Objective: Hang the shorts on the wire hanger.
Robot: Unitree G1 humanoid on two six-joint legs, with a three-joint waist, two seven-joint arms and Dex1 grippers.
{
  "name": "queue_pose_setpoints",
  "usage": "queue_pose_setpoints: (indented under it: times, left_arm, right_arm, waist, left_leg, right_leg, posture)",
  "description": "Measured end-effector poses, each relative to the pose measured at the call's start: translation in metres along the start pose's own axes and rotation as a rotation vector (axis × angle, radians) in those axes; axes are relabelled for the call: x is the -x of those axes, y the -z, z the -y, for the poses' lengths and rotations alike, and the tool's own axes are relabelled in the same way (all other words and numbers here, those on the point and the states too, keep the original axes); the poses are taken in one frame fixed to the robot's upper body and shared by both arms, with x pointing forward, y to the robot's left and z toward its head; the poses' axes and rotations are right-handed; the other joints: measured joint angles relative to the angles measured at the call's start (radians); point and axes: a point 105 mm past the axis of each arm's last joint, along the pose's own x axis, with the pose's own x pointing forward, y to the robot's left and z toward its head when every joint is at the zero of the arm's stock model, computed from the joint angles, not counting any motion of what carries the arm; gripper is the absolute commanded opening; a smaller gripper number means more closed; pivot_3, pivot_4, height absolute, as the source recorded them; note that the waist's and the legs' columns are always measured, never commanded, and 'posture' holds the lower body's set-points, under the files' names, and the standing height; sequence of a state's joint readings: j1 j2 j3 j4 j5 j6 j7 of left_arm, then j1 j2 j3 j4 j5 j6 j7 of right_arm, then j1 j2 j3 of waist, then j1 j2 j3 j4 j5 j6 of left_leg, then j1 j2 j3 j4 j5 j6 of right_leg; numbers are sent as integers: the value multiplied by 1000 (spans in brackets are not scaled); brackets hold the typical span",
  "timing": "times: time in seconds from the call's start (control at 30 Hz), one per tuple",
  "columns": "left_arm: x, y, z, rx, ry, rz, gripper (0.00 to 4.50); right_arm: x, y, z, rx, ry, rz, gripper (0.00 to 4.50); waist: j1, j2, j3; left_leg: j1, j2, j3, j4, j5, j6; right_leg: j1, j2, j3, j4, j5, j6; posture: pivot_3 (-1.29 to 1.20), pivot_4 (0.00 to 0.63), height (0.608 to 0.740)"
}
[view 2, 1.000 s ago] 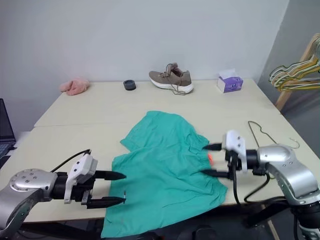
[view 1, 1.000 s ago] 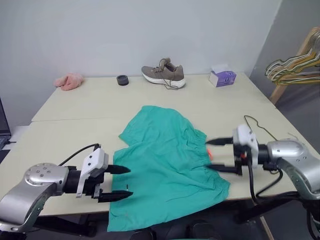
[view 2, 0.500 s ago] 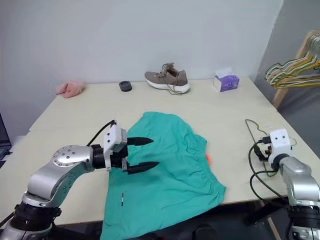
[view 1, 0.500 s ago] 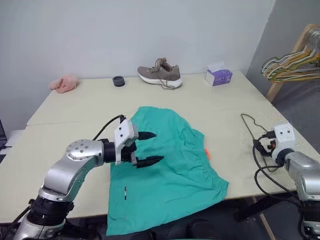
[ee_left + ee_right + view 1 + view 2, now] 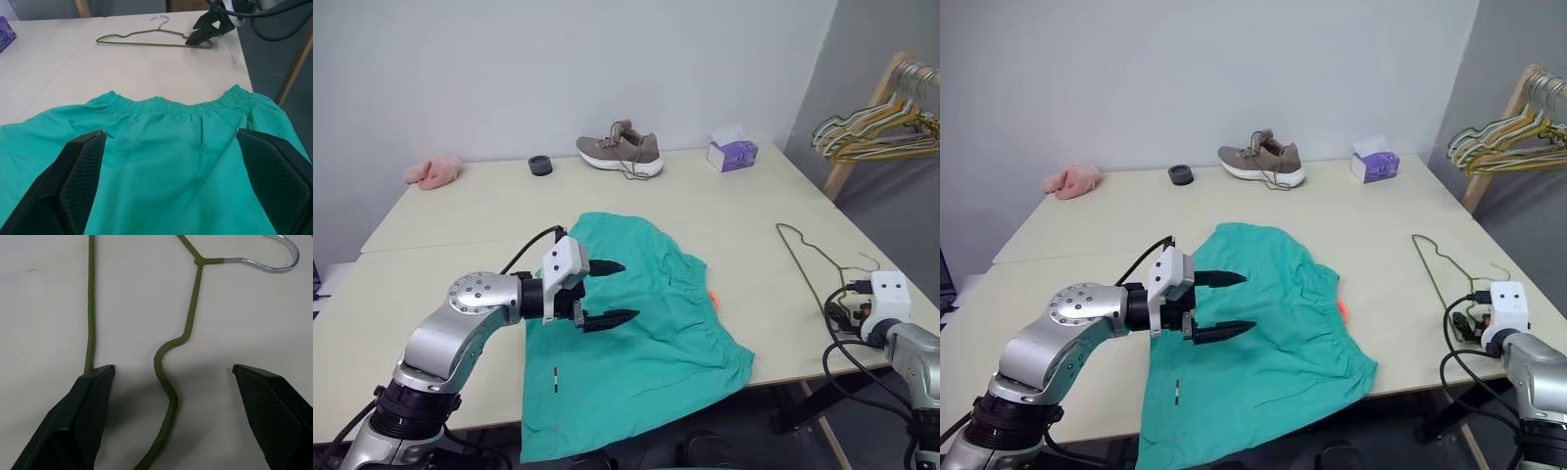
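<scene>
Since a second ago both arms have shifted — the left gripper (image 5: pixel 609 293) has swung from the near table edge in over the shorts (image 5: pixel 646 333), and the right gripper (image 5: pixel 171 377) has left the waistband and gone out to the wire hanger (image 5: pixel 808 264) at the right side of the table (image 5: pixel 440 245). Now the left gripper hovers over the middle of the shorts with its two black fingers spread wide, holding nothing. The teal-green shorts lie flat near the front of the table, one leg hanging over the near edge, the gathered waistband facing the hanger side with a small orange tag (image 5: pixel 713 299) showing at it. The thin olive wire hanger lies flat on the tabletop, well apart from the shorts, its hook toward the right edge. In the right wrist view the right gripper's fingers stand wide apart just above the hanger, one notched shoulder wire running between them and the other side wire passing by one fingertip; nothing is gripped. At the far side of the table sit a pink cloth (image 5: pixel 433 171), a small dark ring (image 5: pixel 539 164), a brown shoe (image 5: pixel 620 153) and a purple tissue box (image 5: pixel 732 153) — and a bunch of yellow-green hangers (image 5: pixel 871 132) hangs on a wooden rack beyond the right side.
</scene>
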State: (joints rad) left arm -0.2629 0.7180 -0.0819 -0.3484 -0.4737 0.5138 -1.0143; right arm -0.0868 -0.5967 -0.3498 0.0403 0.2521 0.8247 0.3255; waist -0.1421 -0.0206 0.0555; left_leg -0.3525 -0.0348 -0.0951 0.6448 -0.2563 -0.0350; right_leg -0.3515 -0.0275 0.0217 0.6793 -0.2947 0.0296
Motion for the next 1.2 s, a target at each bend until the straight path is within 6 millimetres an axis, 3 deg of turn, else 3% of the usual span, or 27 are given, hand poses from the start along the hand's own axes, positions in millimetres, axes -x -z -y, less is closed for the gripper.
queue_pose_setpoints:
  times: [0.27,0.37,0.47,0.6,0.8,0.87,0.93,1.07,1.2]
  left_arm:
    - [-2,-1,0,-9,0,-4,4500]
    - [-2,-1,-2,-6,-12,4,4500]
    - [2,-4,-11,3,-74,37,4500]
    - [15,5,-39,4,-211,24,4500]
    - [44,2,-85,20,-409,32,4500]
    - [56,0,-94,76,-426,32,4500]
    - [66,-1,-97,137,-416,33,4500]
    - [74,5,-88,259,-325,3,4500]
    - [76,6,-73,333,-215,-18,4500]
  right_arm:
    - [-12,6,-8,-61,-47,-63,816]
    - [-15,5,-9,-73,-47,-70,14]
    - [-18,-4,-11,-11,-62,-46,14]
    - [-21,-18,-20,160,-102,2,14]
    - [-4,-75,-76,659,-316,249,14]
    - [13,-96,-101,979,-405,362,14]
    - [25,-103,-122,1230,-470,445,14]
    - [33,-99,-146,1626,-563,543,14]
    - [41,-103,-165,1844,-619,661,14]
  waist:
    - [1,-12,-11]
    - [1,-14,-12]
    - [-1,-14,-12]
    - [-8,-6,-6]
    - [-16,4,2]
    - [-23,5,2]
    - [-27,3,1]
    - [-31,2,3]
    - [-36,1,4]
  left_leg:
    - [6,6,-2,0,-1,-1]
    - [6,7,-3,0,-1,-1]
    - [6,7,-2,0,-1,-1]
    - [5,7,1,-1,-1,-1]
    - [-1,7,10,-4,-1,-2]
    - [-6,7,12,-2,-2,-2]
    - [-12,7,13,-1,-3,-2]
    - [-13,7,16,-1,-4,-3]
    - [-13,8,15,-1,-4,-3]
  right_leg:
    - [9,4,1,-6,-4,-7]
    - [9,4,1,-7,-4,-8]
    - [9,4,1,-8,-4,-7]
    - [6,5,4,-6,-3,-6]
    - [-5,7,16,-3,0,0]
    - [-11,7,17,-3,0,1]
    - [-16,7,18,-4,0,1]
    - [-19,7,21,-4,0,2]
    - [-20,7,21,-2,0,2]
  posture:
    - [-195,0,740]
    - [-195,0,740]
    - [-191,0,740]
    - [-193,0,740]
    - [-201,0,740]
    - [-201,0,740]
    - [-204,0,740]
    - [-204,0,740]
    - [-204,0,740]
